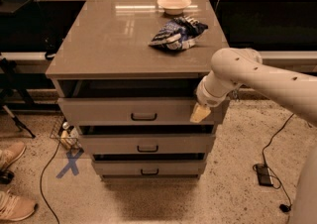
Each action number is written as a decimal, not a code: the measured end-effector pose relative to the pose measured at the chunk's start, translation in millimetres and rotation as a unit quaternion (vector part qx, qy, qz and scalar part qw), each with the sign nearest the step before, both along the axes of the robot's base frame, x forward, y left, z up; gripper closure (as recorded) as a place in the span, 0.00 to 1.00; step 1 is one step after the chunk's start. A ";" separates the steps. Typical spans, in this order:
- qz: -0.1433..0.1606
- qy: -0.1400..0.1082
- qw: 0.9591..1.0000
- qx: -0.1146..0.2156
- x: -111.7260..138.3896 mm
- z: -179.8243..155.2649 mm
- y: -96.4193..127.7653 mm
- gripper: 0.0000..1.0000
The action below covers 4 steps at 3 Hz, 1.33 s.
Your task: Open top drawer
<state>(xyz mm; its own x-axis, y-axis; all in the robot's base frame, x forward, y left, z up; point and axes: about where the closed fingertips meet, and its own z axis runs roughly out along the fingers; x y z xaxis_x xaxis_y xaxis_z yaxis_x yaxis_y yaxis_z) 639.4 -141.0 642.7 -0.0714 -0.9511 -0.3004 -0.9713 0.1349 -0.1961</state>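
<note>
Speckled floor (233, 188) marked with a blue tape cross (69, 163).

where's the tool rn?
In the camera view, the tool is at the right end of the front of the top drawer, right of its black handle, below the cabinet top.

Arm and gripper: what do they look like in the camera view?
The arm is a smooth white tube with a bulbous joint and small dark dots. The gripper, by the right end of the grey-beige top drawer front, is pale tan and wedge-shaped.
</note>
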 end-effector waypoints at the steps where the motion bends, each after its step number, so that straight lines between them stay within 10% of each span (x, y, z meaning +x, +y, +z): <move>1: -0.008 -0.007 1.000 -0.001 -19.0 8.7 2.4 0.65; 2: -0.018 -0.010 1.000 0.006 -45.2 20.0 3.9 0.89; 4: -0.018 -0.010 1.000 0.006 -45.2 19.9 3.9 1.00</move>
<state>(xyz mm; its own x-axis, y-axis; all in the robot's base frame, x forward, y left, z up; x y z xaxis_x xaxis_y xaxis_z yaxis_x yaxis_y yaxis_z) 594.2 -137.1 662.6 -0.1003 -0.9444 -0.3131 -0.9616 0.1728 -0.2132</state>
